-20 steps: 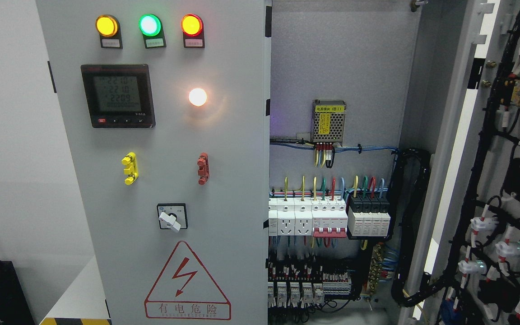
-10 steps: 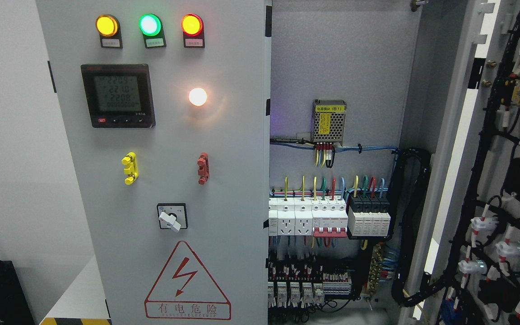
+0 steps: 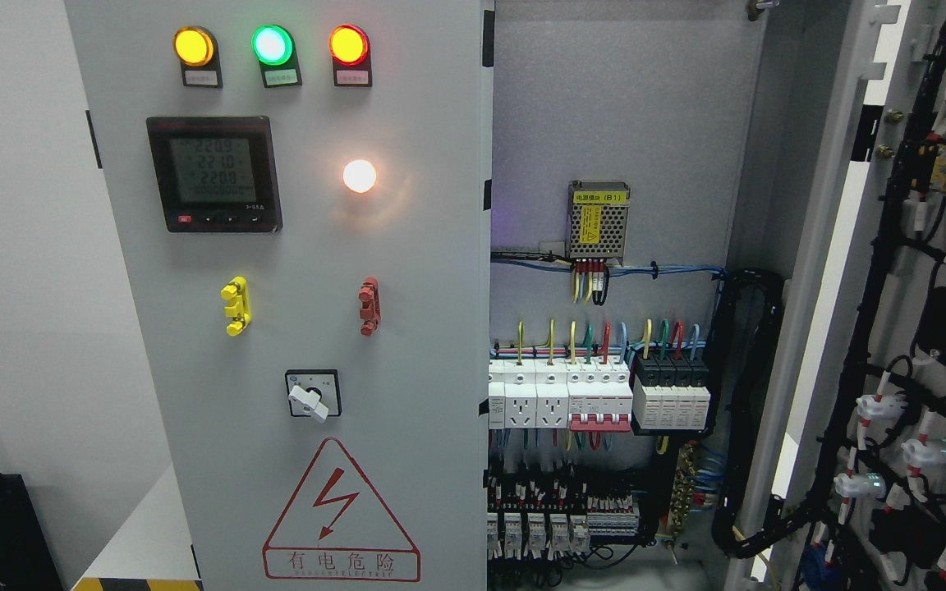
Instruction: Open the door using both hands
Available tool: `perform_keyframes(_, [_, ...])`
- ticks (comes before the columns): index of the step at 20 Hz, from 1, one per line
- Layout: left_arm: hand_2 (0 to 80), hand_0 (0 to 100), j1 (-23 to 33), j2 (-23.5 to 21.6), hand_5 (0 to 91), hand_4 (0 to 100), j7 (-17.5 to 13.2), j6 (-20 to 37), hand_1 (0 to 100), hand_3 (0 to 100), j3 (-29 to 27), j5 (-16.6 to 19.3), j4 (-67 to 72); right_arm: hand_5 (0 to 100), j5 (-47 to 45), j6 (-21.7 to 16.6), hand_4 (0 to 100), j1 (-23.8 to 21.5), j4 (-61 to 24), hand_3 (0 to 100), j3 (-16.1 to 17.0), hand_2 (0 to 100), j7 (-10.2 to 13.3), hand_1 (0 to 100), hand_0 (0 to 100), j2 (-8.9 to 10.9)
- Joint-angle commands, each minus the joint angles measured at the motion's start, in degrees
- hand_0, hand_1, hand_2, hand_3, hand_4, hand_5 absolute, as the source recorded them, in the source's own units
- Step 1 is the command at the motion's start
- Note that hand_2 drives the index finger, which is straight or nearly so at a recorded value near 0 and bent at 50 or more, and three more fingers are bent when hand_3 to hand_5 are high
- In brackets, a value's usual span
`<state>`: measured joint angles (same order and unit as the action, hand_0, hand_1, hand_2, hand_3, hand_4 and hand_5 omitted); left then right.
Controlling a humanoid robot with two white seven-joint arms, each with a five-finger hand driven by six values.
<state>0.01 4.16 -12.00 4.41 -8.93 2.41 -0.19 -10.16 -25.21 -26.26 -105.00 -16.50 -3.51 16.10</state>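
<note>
Neither hand in frame; finger state impossible to tell for left or right.

Far left: blank wall, dark box at lower left corner.

Left-centre: left door (image 3: 407,345) of the cabinet, closed or nearly so, filling frame from upper left to bottom centre. Carries three indicator lamps (image 3: 272,45) along the top, digital meter (image 3: 214,172) below them, lit white lamp (image 3: 360,176), yellow handle (image 3: 236,305), red handle (image 3: 369,305), rotary switch (image 3: 313,396), warning triangle (image 3: 340,513) at the bottom.

Centre-right: cabinet interior exposed — power supply (image 3: 598,220) high, row of breakers (image 3: 559,398) below, wiring throughout.

Far right: right door (image 3: 842,246) swung wide open, inner face with cable looms toward the camera.

Judgement: right half done, left door probably remaining. Best approached at its free edge near frame centre (live parts just beside that edge). Advisable to keep fingers on the door's outer face and edge, clear of meter, switch and lamps, and pull in a steady arc about the hinge at the left side. Worth steadying with the second hand low on the panel.
</note>
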Motion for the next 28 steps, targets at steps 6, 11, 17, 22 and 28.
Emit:
perform_keyframes(6, [0.0,0,1.0,0.3,0.0,0,-0.1,0.0,0,0,-0.3,0.0,0.1,0,0.1,9.2,0,15.6,-1.0,0,-1.4,0,0.4,0,39,-6.52])
perform_keyframes(11, [0.0,0,1.0,0.3,0.0,0,0.0,0.0,0,0,-0.3,0.0,0.1,0,0.1,11.9,0,19.4,1.6,0,-0.6,0,0.4,0,39,-10.03])
perform_keyframes(17, [0.0,0,1.0,0.3,0.0,0,-0.1,0.0,0,0,-0.3,0.0,0.1,0,0.1,17.1,0,20.9,1.9,0,-0.7,0,0.4,0,39,-14.24])
perform_keyframes(22, [0.0,0,1.0,0.3,0.0,0,-0.1,0.0,0,0,-0.3,0.0,0.1,0,0.1,19.0,0,22.7,2.6,0,-0.6,0,0.5,0,39,-16.01])
perform_keyframes(28, [0.0,0,1.0,0.3,0.0,0,-0.1,0.0,0,0,-0.3,0.1,0.1,0,0.1,22.0,0,27.3,3.9,0,-1.0,0,0.5,0,39,-17.07])
